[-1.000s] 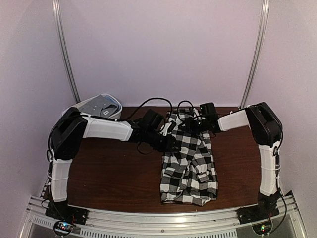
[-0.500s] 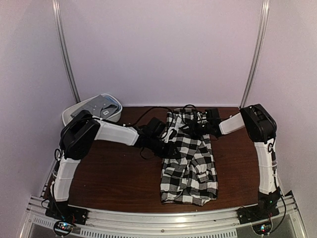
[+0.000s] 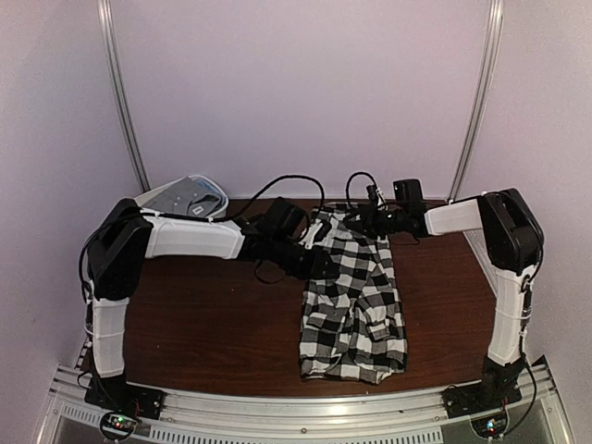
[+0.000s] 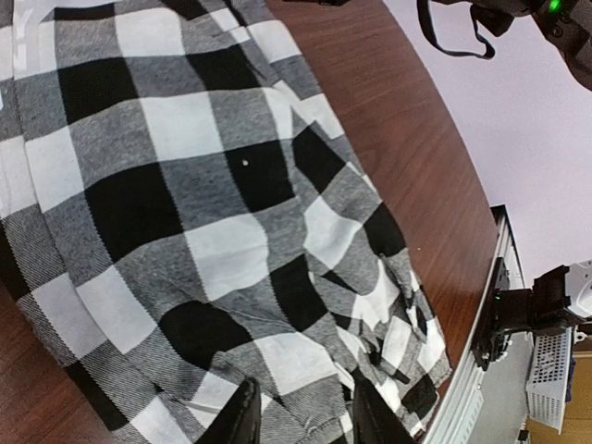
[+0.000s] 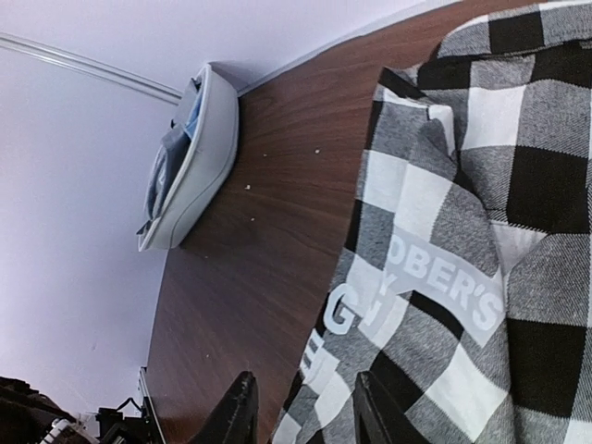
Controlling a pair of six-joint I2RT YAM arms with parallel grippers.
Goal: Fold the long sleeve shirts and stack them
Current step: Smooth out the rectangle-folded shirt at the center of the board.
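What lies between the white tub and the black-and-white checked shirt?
Only bare brown table with a few pale specks lies between the tub and the checked shirt; the right wrist view shows this.

White oval tub [image 5: 209, 153] sits at the far left corner of a dark wooden table [image 3: 213, 314], pale walls behind.

The checked shirt [image 3: 356, 296] is soft matt cloth, the table [image 3: 213, 319] smooth dark wood, the tub [image 5: 208, 157] plastic.

We count one black-and-white checked cloth shirt [image 3: 356, 296], one white oval plastic tub [image 5: 217, 139] at ten o'clock, and one grey cloth [image 5: 174, 157] inside it.
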